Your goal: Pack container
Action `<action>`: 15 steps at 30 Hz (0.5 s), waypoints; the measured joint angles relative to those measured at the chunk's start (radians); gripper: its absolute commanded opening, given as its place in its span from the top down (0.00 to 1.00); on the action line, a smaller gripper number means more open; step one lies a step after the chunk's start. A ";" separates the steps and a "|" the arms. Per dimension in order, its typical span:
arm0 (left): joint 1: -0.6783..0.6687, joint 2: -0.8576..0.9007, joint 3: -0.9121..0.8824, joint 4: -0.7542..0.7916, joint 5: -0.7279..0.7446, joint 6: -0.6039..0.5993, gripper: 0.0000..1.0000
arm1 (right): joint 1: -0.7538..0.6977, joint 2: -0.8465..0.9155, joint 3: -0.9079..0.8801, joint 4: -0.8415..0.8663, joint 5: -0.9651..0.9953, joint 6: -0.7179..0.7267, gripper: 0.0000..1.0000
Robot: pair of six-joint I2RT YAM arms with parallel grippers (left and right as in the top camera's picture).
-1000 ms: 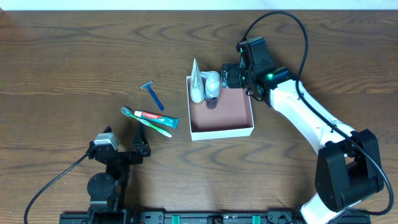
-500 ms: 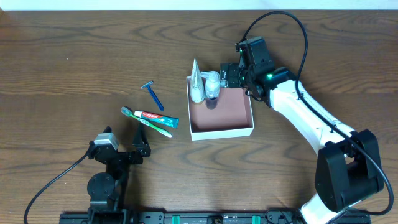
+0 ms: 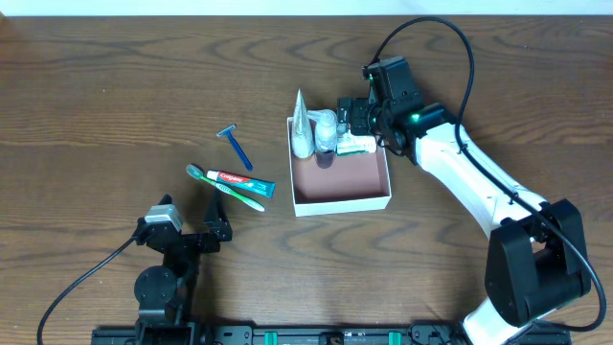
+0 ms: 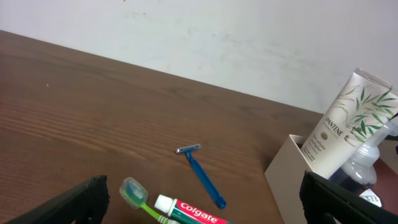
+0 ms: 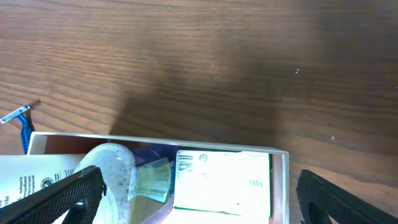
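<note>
Your wooden worktop [image 3: 105, 105] carries the container [image 3: 342, 203] at centre; right end effector [image 3: 358, 123] spread wide by its packet [image 3: 356, 146], left end effector [image 3: 189, 224] wide too.

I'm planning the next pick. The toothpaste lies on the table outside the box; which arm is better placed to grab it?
Likely left. The left gripper is open and close to the toothpaste, which shows in its wrist view. The right gripper hangs over the box, farther away.
</note>
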 measured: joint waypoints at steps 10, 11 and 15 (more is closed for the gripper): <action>0.000 0.000 0.000 0.000 0.000 0.000 0.02 | -0.007 -0.056 0.000 -0.030 -0.001 0.003 0.01; 0.000 0.000 0.000 0.000 0.000 0.000 0.02 | -0.015 -0.089 0.000 -0.043 0.000 0.003 0.01; 0.000 0.000 0.000 0.000 0.000 0.000 0.02 | -0.092 -0.247 0.002 -0.109 0.000 0.003 0.01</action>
